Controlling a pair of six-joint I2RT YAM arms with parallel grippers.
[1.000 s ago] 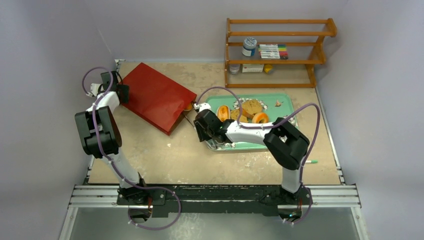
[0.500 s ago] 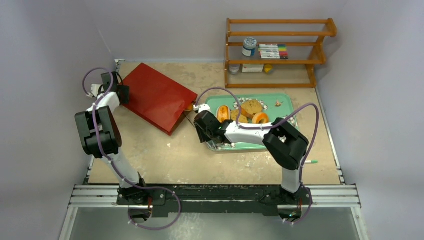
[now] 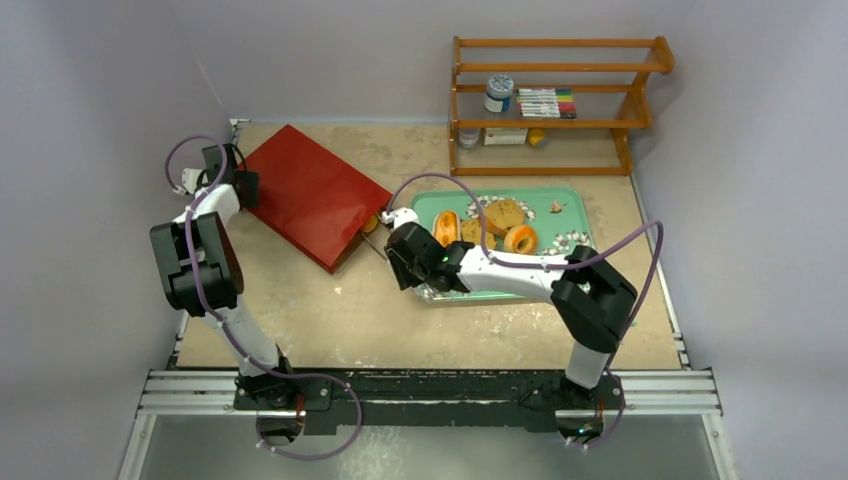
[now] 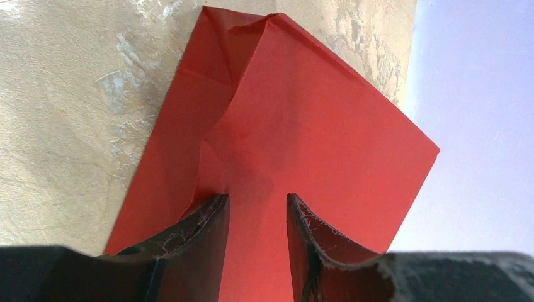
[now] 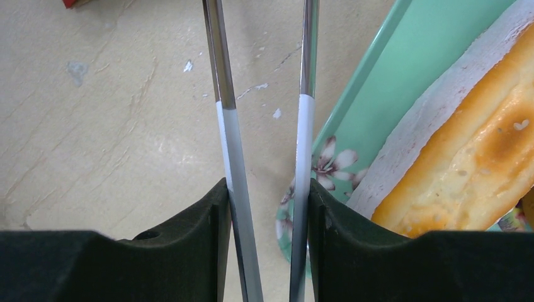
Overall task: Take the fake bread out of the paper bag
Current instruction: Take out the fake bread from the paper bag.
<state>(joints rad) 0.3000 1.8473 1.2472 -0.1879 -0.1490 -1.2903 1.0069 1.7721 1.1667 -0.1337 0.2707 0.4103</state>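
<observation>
The red paper bag point(image 3: 310, 195) lies on its side, mouth toward the green tray point(image 3: 570, 205). My left gripper point(image 3: 243, 186) is part open at the bag's closed end; in the left wrist view its fingers point(image 4: 208, 220) stand apart at the creased red paper point(image 4: 302, 113). My right gripper point(image 3: 395, 243) is shut on metal tongs point(image 3: 373, 235), whose tips point at the bag's mouth. An orange bread piece point(image 3: 371, 222) shows at that mouth. A long loaf point(image 3: 446, 227), two toast slices point(image 3: 505, 213) and a ring bagel point(image 3: 519, 238) lie on the tray. In the right wrist view the tong arms point(image 5: 223, 94) stand apart.
A wooden shelf point(image 3: 560, 68) with a jar, markers and small boxes stands at the back right. The tray's rim point(image 5: 378, 75) and the long loaf point(image 5: 478, 170) lie just right of the tongs. Grey walls enclose the table.
My right arm's elbow has swung right and toward me. The right gripper with the tongs has shifted slightly left toward the bag's mouth. The left arm has not moved, but the bag's mouth end has shifted slightly left and toward me.
</observation>
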